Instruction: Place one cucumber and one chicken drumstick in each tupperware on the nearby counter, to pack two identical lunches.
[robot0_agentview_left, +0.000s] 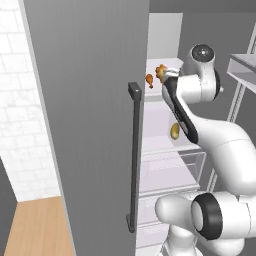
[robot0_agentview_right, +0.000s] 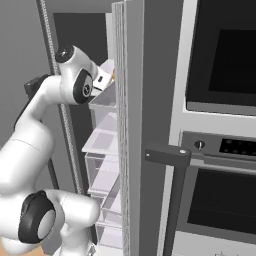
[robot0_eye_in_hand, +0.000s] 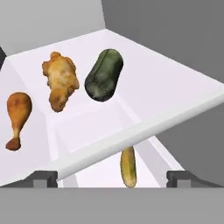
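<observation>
So the gripper (robot0_eye_in_hand: 112, 179) hangs wide open before the white fridge shelf (robot0_eye_in_hand: 175, 87) — stubby dark green cucumber (robot0_eye_in_hand: 104, 75) beside two golden-brown chicken pieces (robot0_eye_in_hand: 60, 81), untouched.

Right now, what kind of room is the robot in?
Most likely a kitchen. The arm reaches into an open fridge whose shelf holds a cucumber and a chicken drumstick, and a built-in oven stands right beside it.

Base views flank open fridge (robot0_agentview_left: 165, 150), hand view close above shelf (robot0_eye_in_hand: 175, 87)
</observation>
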